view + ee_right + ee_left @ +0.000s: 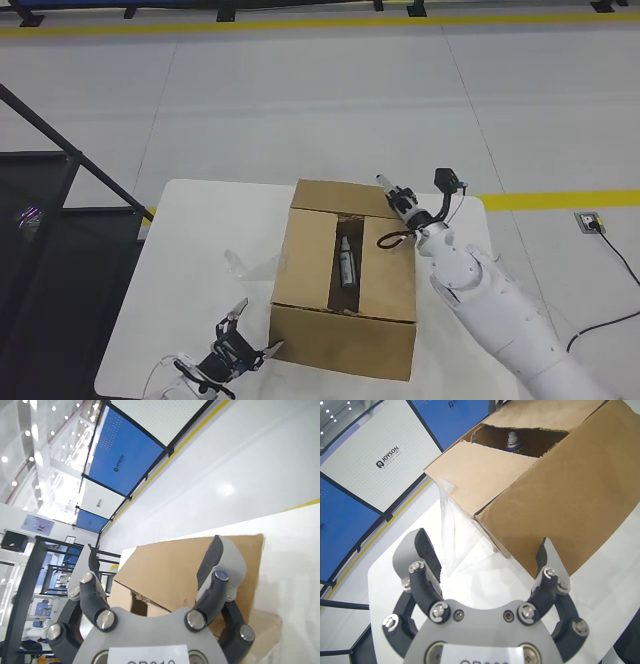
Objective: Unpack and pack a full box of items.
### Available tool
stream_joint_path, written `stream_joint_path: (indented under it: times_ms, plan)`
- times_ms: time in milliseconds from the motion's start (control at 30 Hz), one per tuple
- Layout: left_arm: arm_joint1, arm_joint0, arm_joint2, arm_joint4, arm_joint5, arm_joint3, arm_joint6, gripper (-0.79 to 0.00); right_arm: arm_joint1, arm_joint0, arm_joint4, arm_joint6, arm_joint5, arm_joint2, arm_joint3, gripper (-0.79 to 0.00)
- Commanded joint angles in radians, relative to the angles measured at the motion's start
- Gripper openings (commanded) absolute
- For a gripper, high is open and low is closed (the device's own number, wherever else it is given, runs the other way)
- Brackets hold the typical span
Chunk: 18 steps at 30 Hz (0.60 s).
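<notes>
Unpacking beginning: left gripper [482,540], right gripper [152,547] hanging released beside brown cardboard box [345,300]; next, widening flaps toward slim grey spray can [346,262].

Large industrial hall, likely robotics test floor. Glossy pale floor [300,100] with yellow lane lines [300,22]. Blue partition panels [127,462] and white perforated panels [382,457] in black frames. Rows of ceiling spotlights [31,432]. Floor socket [588,222] with cable off white worktop's [200,270] right edge.

we see a glossy pale floor [300,90] crossed by yellow lines [300,22], a white table [190,280], blue and white panels [125,462] in black frames, and bright ceiling lights [27,433] overhead
</notes>
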Motion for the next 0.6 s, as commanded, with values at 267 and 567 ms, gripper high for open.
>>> stream_joint_path:
  times_ms: [267, 567]
  plan:
    - [0.002, 0.099, -0.105, -0.142, 0.132, -0.088, 0.070, 0.000, 0.038, -0.124, 0.030, 0.451, -0.082, 0.061, -0.256, 0.000]
    - [-0.002, 0.102, -0.109, -0.163, 0.228, -0.076, 0.037, 0.000, -0.005, -0.049, -0.012, 0.585, 0.195, -0.043, -0.230, 0.000]
